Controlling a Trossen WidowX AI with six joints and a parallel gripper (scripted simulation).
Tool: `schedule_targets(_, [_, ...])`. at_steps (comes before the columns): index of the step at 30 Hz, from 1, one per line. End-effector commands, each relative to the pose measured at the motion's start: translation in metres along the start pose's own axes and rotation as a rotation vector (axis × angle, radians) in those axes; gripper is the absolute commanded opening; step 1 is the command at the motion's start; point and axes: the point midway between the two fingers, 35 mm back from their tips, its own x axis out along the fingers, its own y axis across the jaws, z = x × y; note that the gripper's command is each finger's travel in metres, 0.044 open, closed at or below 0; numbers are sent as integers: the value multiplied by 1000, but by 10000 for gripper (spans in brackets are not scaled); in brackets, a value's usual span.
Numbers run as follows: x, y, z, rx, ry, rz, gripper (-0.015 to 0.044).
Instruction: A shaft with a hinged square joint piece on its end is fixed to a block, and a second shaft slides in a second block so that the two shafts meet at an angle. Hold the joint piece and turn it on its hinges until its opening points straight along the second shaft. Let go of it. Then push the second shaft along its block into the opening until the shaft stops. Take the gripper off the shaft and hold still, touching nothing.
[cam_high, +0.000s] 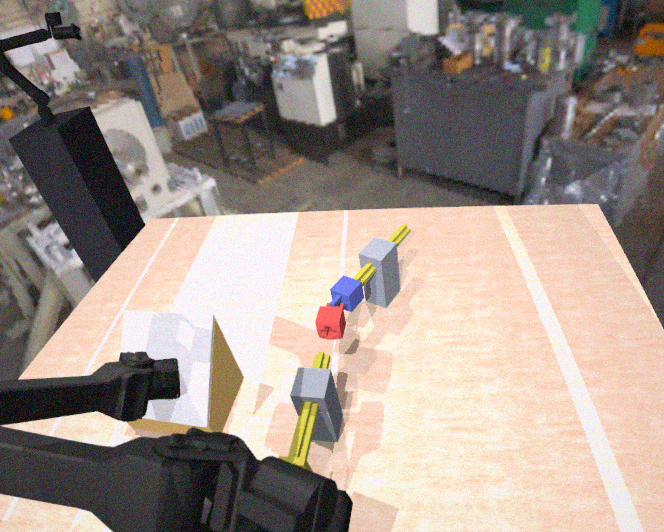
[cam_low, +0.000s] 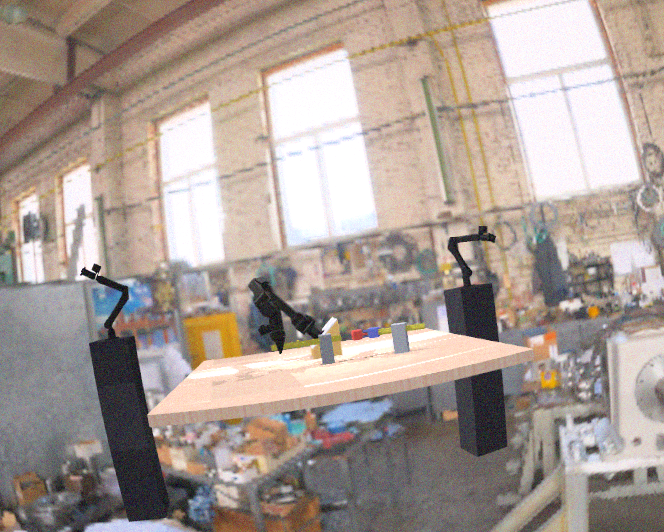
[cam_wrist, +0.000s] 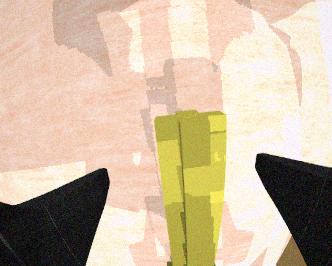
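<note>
Matte black robot arm (cam_high: 60, 476) (cam_low: 290, 315) near the table's left edge in the top view, with thick, bevelled, blocky links and a bulky, rounded-edged wrist housing. Its black two-fingered gripper (cam_low: 272, 338) (cam_wrist: 184, 169) has smooth, wedge-shaped fingers tapering to narrow, blunt tips.
</note>
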Motion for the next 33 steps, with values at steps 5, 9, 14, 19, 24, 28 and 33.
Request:
schedule_targets(5, [6, -1, -1, -6, 4, -5, 361])
schedule_targets(9, [6, -1, -1, -6, 4, -5, 256])
schedule_targets(14, [6, -1, -1, -6, 4, -5, 125])
schedule_targets(19, [6, -1, -1, -6, 4, -5, 102])
schedule_targets(24, [6, -1, -1, -6, 4, -5, 102])
schedule_targets(28, [6, -1, -1, -6, 4, -5, 67])
schedule_targets(33, [6, -1, -1, -3, 2, -4, 67])
